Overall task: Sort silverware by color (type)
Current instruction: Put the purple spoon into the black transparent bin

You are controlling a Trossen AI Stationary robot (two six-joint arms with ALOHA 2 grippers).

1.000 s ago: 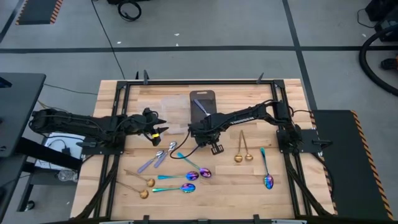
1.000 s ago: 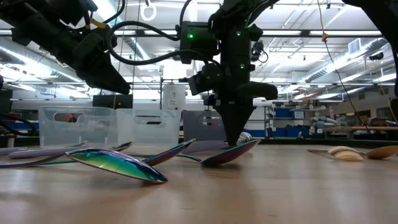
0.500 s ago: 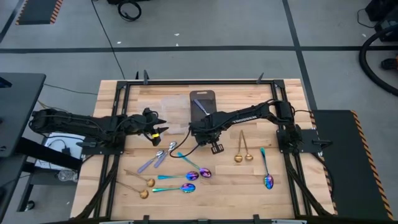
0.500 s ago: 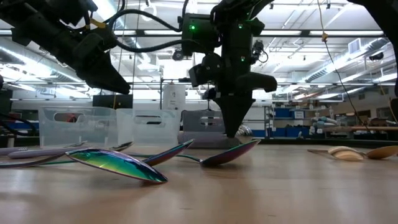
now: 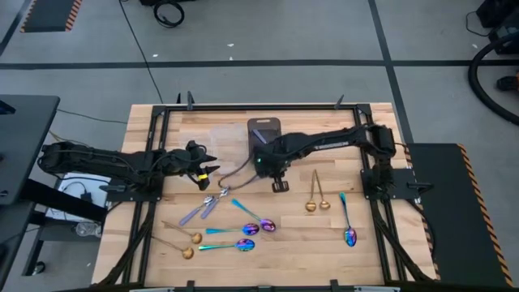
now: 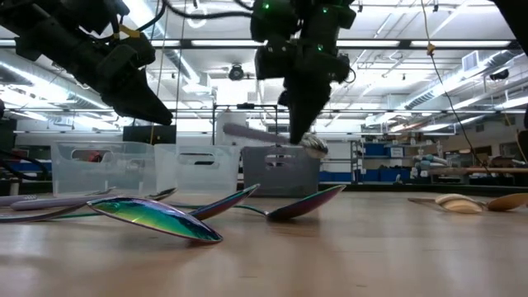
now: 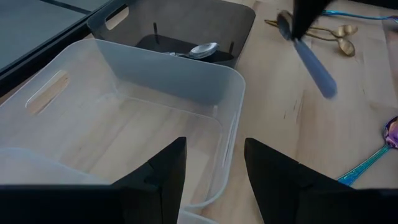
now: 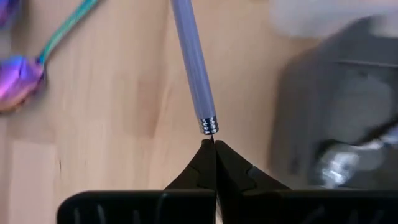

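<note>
Our right claw (image 6: 299, 140) pinched a silver spoon (image 8: 194, 65) above the worktop (image 5: 381, 243); we needed it level over the gray tray (image 7: 186, 25). Left claw (image 7: 211, 168) waited spread.

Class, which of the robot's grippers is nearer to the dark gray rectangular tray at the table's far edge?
Right. The right gripper, shut on a silver spoon, hovers at the dark gray tray's near edge. The left gripper waits farther off, beside the clear plastic container.
</note>
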